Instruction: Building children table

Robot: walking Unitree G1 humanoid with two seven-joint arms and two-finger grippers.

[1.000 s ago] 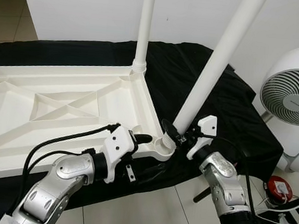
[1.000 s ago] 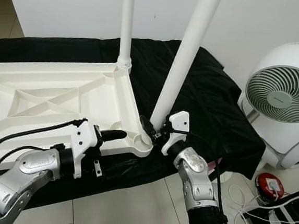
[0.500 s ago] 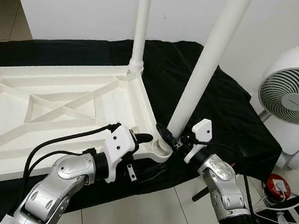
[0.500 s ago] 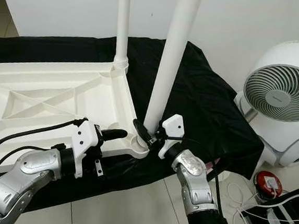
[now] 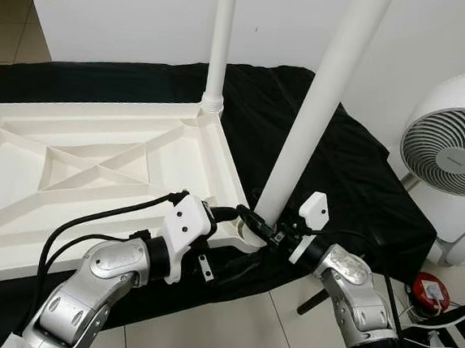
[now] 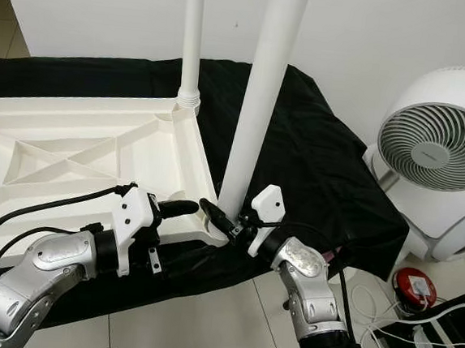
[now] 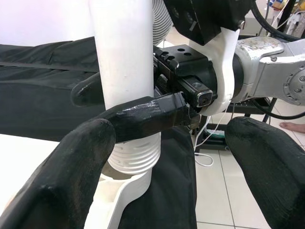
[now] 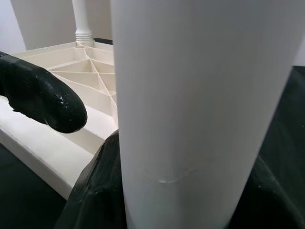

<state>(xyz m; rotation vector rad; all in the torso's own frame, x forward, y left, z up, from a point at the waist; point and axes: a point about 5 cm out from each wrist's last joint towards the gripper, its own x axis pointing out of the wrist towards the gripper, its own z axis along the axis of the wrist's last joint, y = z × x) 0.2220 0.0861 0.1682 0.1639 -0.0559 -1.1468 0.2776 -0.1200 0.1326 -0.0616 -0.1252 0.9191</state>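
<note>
Left eye view gives us the upturned white tabletop [image 5: 95, 158] lying ribbed side up on a black cloth [image 5: 347, 164], one table leg [image 5: 220, 43] already standing upright at the far corner. All the action is at the near corner, where the right gripper [image 5: 262, 224] has its fingers [image 7: 147, 117] clamped around the base of a second leg [image 5: 320, 100], just above its ribbed threaded collar [image 7: 136, 160]. That low hold looks deliberate: gripping near the thread gives the best control for turning the leg into the corner socket [image 5: 247, 239]. The leg leans slightly away from vertical, so by my reckoning it is entered in the socket but not yet screwed home. Over to the left gripper [image 5: 222, 215], hovering above the tabletop's near rim right beside the socket, its fingers [image 7: 62, 176] spread wide and holding nothing; it seems posted there ready to brace the tabletop against the twist. Left wrist view confirms the collar showing above the socket. Off to the right, a white fan [image 5: 454, 157] stands on the tiled floor [image 5: 284, 325], well clear of the work.
</note>
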